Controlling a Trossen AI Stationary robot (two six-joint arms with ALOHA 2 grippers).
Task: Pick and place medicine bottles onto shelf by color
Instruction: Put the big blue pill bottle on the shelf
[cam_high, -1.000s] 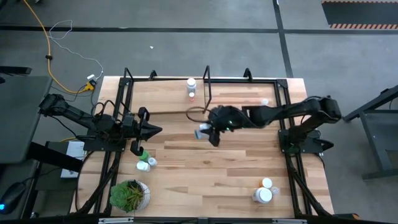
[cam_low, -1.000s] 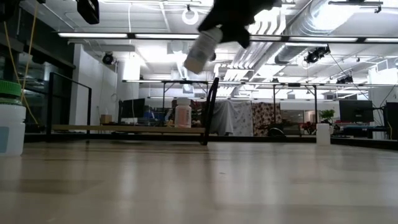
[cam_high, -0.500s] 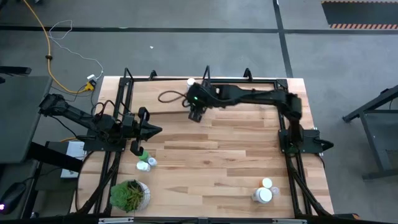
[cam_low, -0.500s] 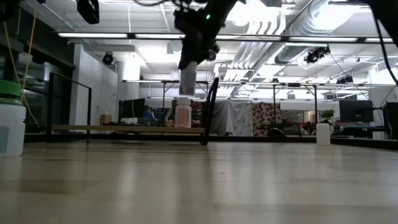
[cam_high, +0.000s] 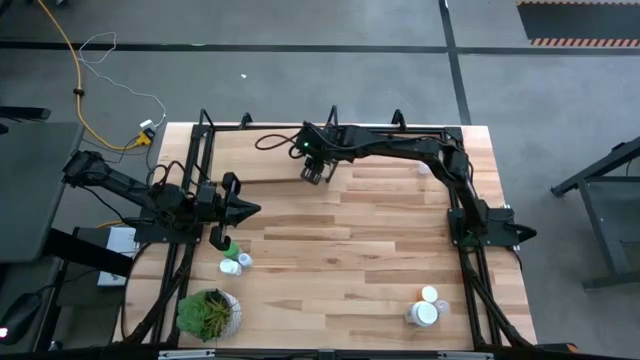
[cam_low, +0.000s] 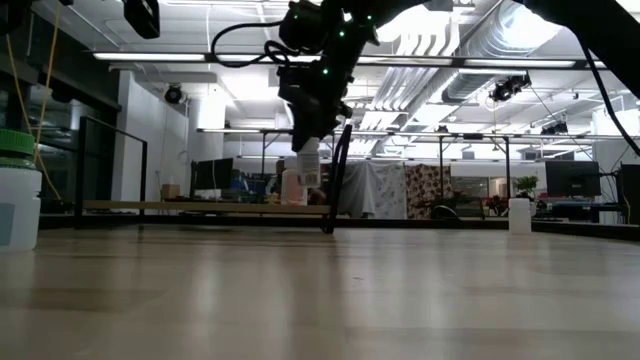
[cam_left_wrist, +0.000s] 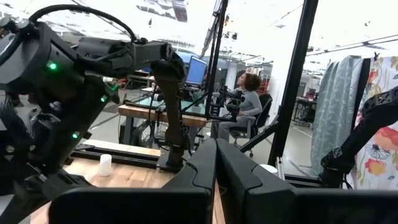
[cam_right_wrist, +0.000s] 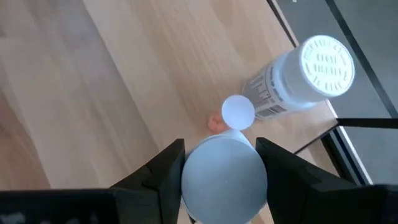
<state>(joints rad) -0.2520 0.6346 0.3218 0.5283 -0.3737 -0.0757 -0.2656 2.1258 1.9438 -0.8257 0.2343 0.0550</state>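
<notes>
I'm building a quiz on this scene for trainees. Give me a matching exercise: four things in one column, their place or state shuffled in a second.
Things:
1. right gripper
2. left gripper
3. potted plant
4. green-capped bottle

Places or states:
A. shut and empty, at the table's left edge
B. table corner at the high view's lower left
C. holding a white bottle over the shelf
D. standing on the table close to the left gripper

Pairs: 1-C, 2-A, 3-B, 4-D
</notes>
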